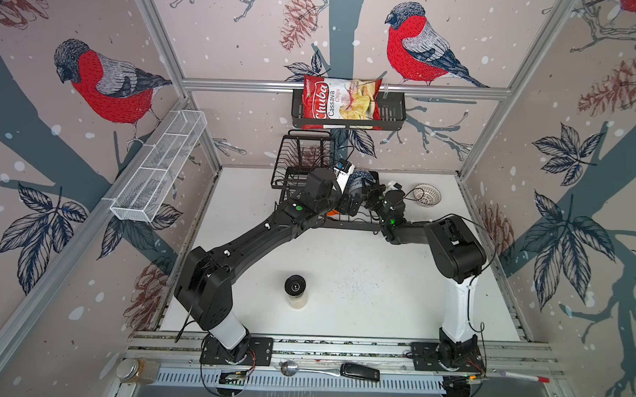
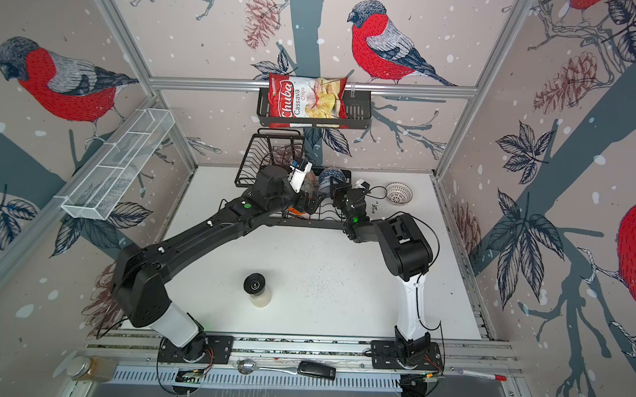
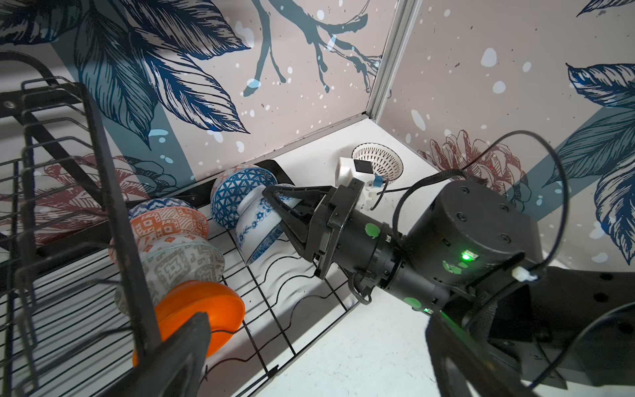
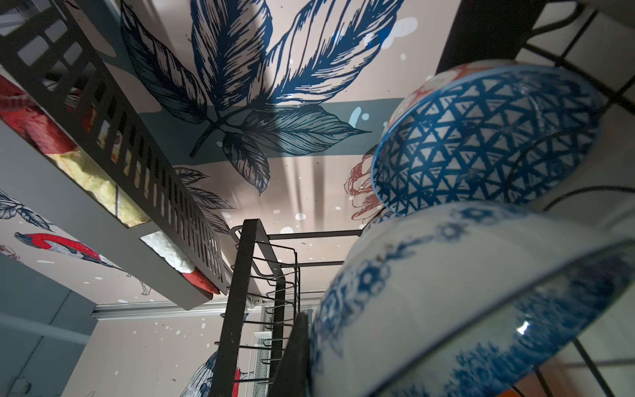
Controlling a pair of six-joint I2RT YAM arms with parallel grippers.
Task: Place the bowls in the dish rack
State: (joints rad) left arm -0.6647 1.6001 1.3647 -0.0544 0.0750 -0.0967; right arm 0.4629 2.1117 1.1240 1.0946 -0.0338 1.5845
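The dish rack (image 3: 275, 330) stands at the back wall; its raised upper basket (image 1: 304, 151) is bare. In the lower tray, on edge, stand an orange-white patterned bowl (image 3: 165, 223), a grey-green patterned bowl (image 3: 182, 268), a plain orange bowl (image 3: 206, 309) and a blue triangle-patterned bowl (image 3: 237, 192). My right gripper (image 3: 281, 209) is shut on the rim of a blue-flowered white bowl (image 4: 446, 292) standing next to the triangle bowl (image 4: 481, 137). My left gripper (image 3: 319, 361) hangs open over the tray's front edge, one finger (image 3: 185, 350) beside the orange bowl. A white bowl with brown lattice (image 1: 426, 195) sits upright on the table, right of the rack.
A black slatted wall basket (image 1: 390, 112) holding a chips bag (image 1: 341, 99) hangs above the rack. A white mesh shelf (image 1: 159, 166) lines the left wall. A black-lidded jar (image 1: 295, 290) stands mid-table. A spoon (image 1: 290, 367) and a black fob (image 1: 360, 372) lie on the front rail.
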